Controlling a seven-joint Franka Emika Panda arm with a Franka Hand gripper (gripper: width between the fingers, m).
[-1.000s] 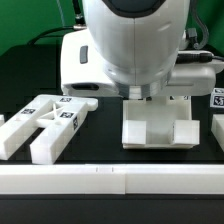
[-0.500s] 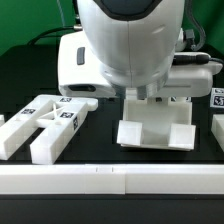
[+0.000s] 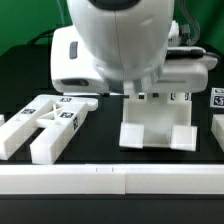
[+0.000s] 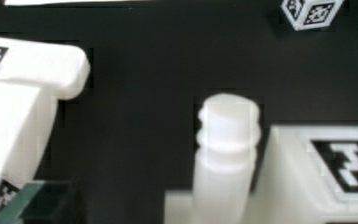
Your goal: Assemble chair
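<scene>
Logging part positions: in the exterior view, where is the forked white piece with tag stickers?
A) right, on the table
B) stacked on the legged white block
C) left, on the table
C: the forked piece lies on the black table at the exterior view's left, apart from the legged block.

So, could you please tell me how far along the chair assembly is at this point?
Early. Done: two legs joined to the notched block; the slotted panel and the notched block lie apart on the black table. In hand: nothing visibly held; the arm hangs over the block. Left: joining the remaining pieces.
</scene>
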